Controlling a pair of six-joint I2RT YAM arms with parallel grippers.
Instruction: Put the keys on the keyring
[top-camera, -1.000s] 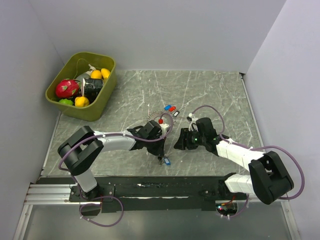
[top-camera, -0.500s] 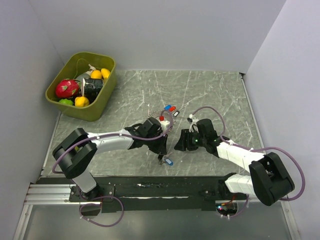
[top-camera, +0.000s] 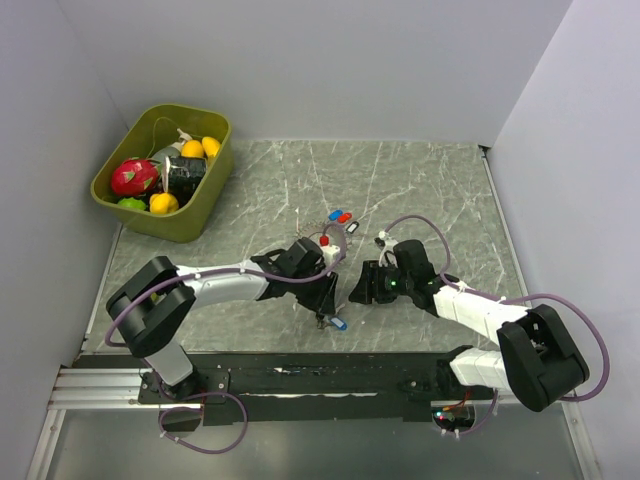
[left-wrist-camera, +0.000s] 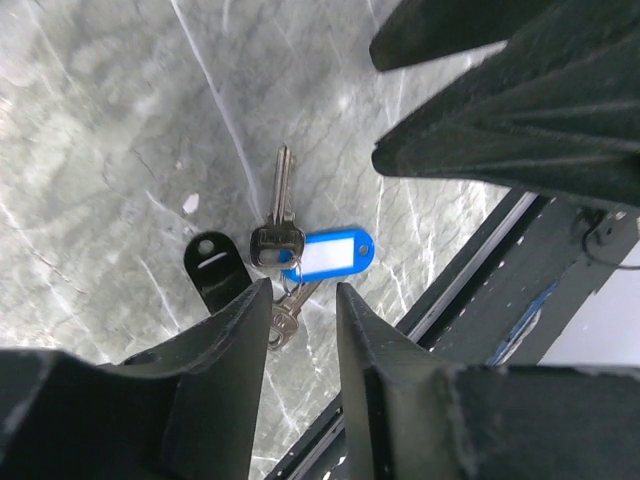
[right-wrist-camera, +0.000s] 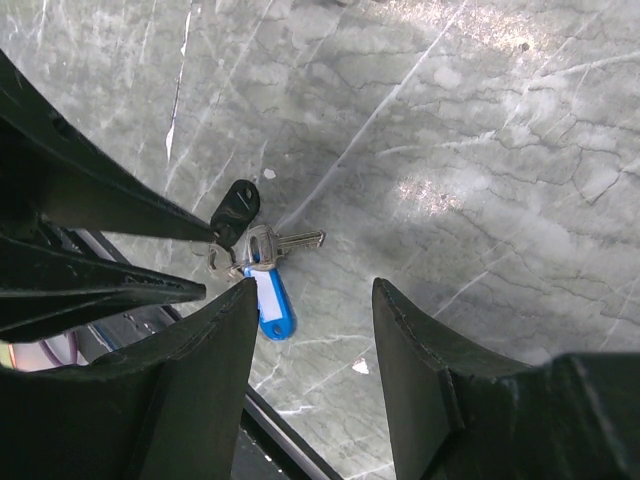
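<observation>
**Left gripper poised over the tagged key bundle**

The left gripper (left-wrist-camera: 303, 297) hung with its fingers (left-wrist-camera: 232, 345) apart and nothing between them. The key bundle (left-wrist-camera: 283, 250) lay on the marble tabletop (left-wrist-camera: 120, 120) just beyond the fingertips, roughly centred on the gap. The blade of its silver key (left-wrist-camera: 283, 190) pointed away from the hand, across the closing line. The blue tag (left-wrist-camera: 327, 254) reached toward one finger and the black tag (left-wrist-camera: 214, 268) toward the other.

The right gripper (right-wrist-camera: 315, 290), likewise spread and empty, faced the same bundle from the opposite side. It stood farther off, with the bundle nearer one of its fingers, so the left arm was judged the nearer for a pick.

A second key (left-wrist-camera: 288, 315) was partly cut off by the left fingertips, and whether those tips touched the tabletop could not be told. In the overhead view, further loose coloured keys (top-camera: 340, 216) lay well beyond the left gripper's far side. The keyring (top-camera: 308, 230) near them was too thin to trace, and the left wrist appeared to cover part of it.
</observation>
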